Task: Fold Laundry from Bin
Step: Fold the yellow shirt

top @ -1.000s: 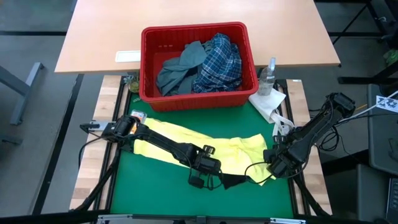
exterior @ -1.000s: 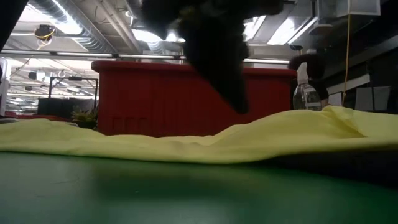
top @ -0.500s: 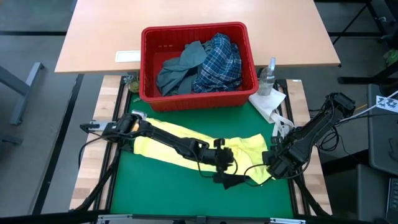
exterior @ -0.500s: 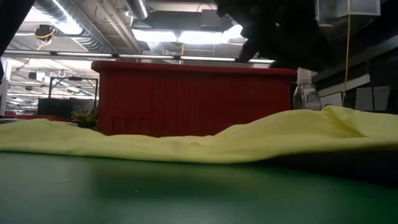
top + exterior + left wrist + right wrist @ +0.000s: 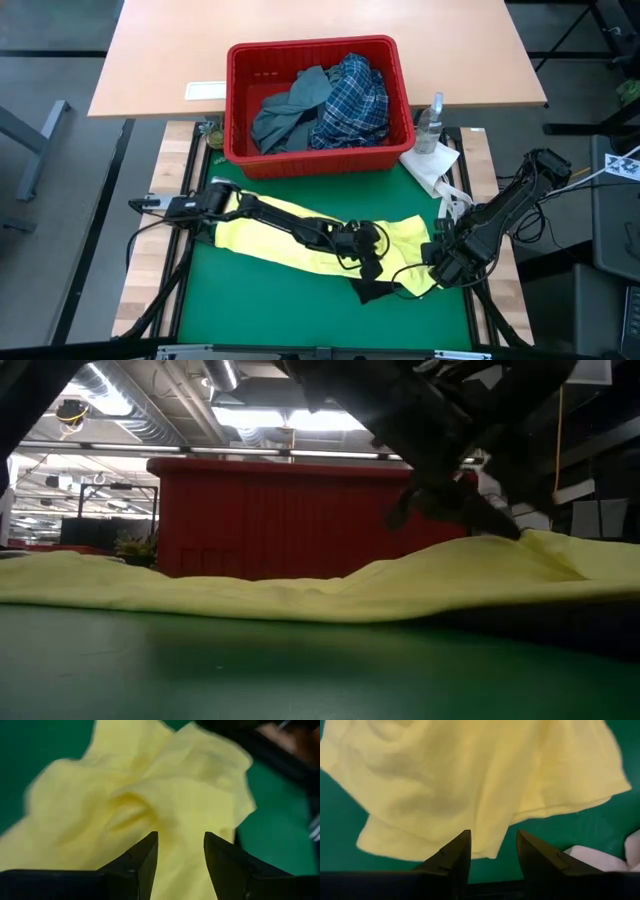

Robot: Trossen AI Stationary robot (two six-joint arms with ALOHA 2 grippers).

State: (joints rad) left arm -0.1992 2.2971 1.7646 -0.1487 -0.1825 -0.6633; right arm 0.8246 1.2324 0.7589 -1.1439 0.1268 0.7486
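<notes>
Hovering with jaws apart, the left gripper (image 5: 372,247) sits over the yellow garment (image 5: 270,238) spread on the green mat (image 5: 250,300). I'd pinch one layer only. Right gripper (image 5: 445,262) is open near the hem; the bin (image 5: 315,52) sits behind.

Dark jointed arms, black cables, wedge-shaped fingers (image 5: 142,862)

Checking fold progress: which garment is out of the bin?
The small yellow garment, spread on the green mat. The grey-blue and plaid ones lie in the red bin.
</notes>
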